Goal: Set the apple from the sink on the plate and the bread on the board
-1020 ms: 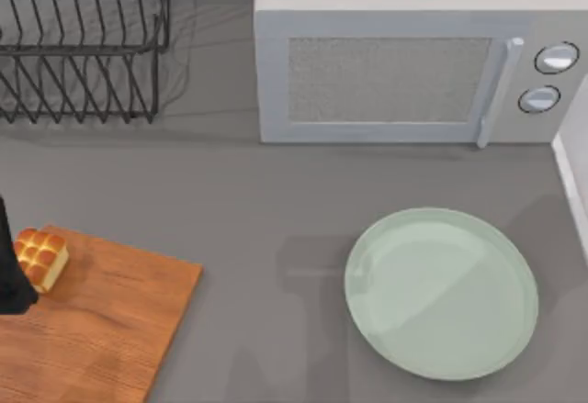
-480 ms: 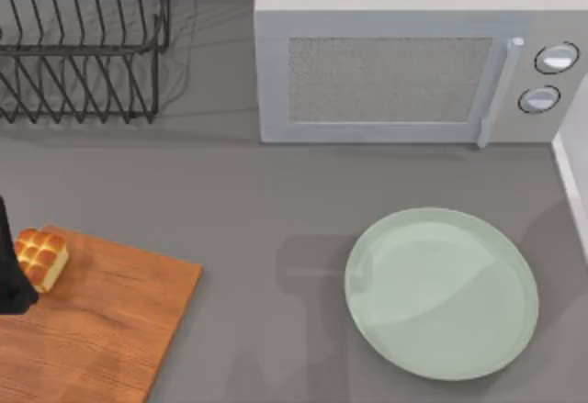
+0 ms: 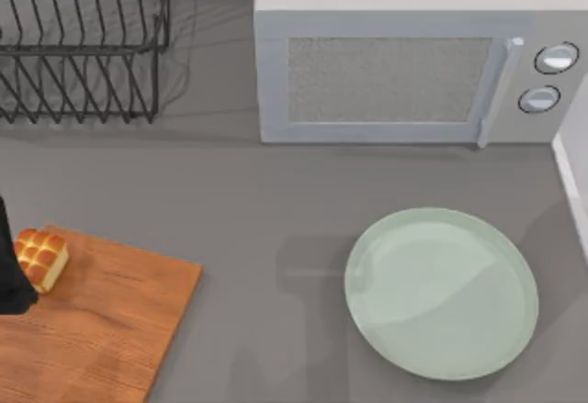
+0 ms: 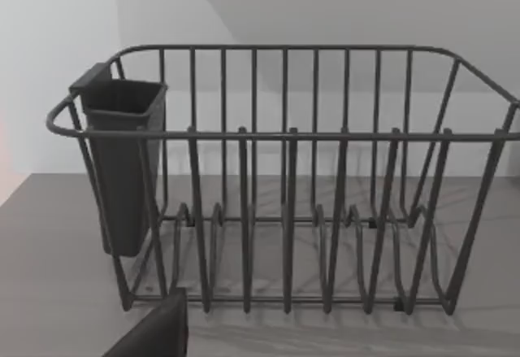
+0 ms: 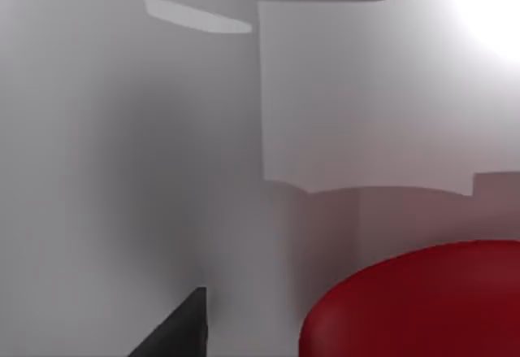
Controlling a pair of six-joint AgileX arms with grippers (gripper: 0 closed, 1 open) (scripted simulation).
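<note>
The bread (image 3: pixel 41 258) lies on the far left corner of the board (image 3: pixel 101 330). Just left of the bread, at the table's left edge, is my left gripper (image 3: pixel 11 270); the bread is not between its fingers. The left wrist view shows one of its fingers (image 4: pixel 154 333) set far off to one side, so this gripper is open. The plate (image 3: pixel 441 293) lies bare at the right. In the right wrist view the apple (image 5: pixel 418 304) is close up inside the pale sink (image 5: pixel 162 170), and one dark finger (image 5: pixel 179 328) of my open right gripper stands apart from it.
A black wire dish rack (image 3: pixel 83 45) with a cutlery cup (image 4: pixel 122 162) stands at the back left. A grey microwave (image 3: pixel 404 63) fills the back centre and right. The sink's white rim (image 3: pixel 571 183) runs along the right edge.
The shadow lying across the plate has shifted a little. The bread, the board and my left gripper stay where they were.
</note>
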